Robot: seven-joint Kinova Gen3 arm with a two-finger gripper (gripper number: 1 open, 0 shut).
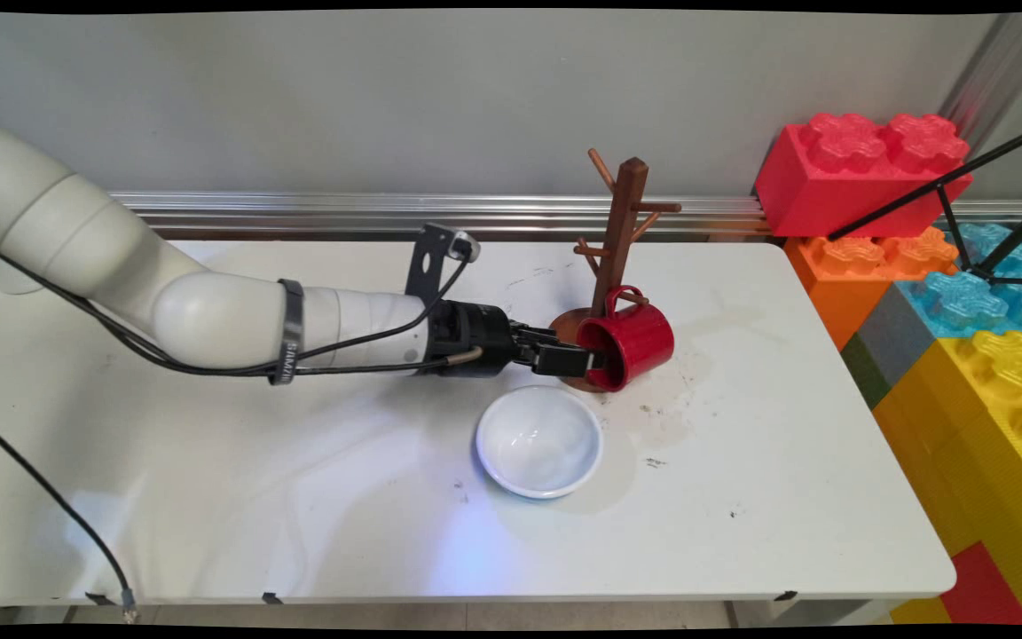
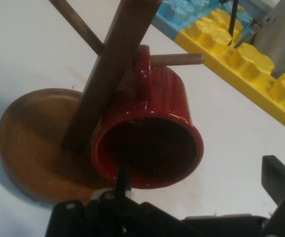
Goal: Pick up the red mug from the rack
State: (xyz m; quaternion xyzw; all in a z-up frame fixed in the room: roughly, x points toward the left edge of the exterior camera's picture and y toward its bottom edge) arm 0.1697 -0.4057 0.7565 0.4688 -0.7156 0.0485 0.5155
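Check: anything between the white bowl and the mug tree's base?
Nothing lies there. In the main view only bare table separates the white bowl from the mug tree's base; the gripper at the red mug sits above.

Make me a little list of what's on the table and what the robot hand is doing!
gripper: at the red mug's rim, one finger inside the mouth, the other out to the side, apart from the mug
red mug: on its side, handle hung on a low peg
mug tree: brown wood, round base, upright
white bowl: nearer the camera than the mug, nothing in it
table: white, scuffed
big toy bricks: stacked at the right
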